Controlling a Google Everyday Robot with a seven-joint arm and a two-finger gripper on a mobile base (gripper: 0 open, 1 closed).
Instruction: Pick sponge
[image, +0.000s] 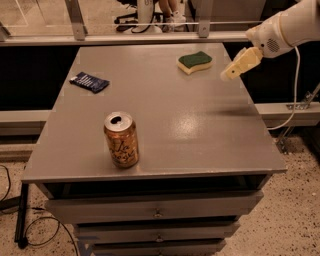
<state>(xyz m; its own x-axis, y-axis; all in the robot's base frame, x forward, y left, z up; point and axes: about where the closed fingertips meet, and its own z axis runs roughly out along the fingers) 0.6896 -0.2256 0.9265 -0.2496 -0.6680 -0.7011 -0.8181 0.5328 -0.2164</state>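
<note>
The sponge (194, 62) lies at the far right of the grey table top (165, 125), dark green top over pale yellow foam. My gripper (231, 73) hangs from the white arm coming in from the upper right. It hovers above the table's right edge, a short way right of the sponge and apart from it. It holds nothing.
An orange drink can (121, 139) stands upright near the front left. A flat dark blue packet (89, 82) lies at the left edge. A metal rail (150, 36) runs behind the table. Drawers (155, 212) sit below the front edge.
</note>
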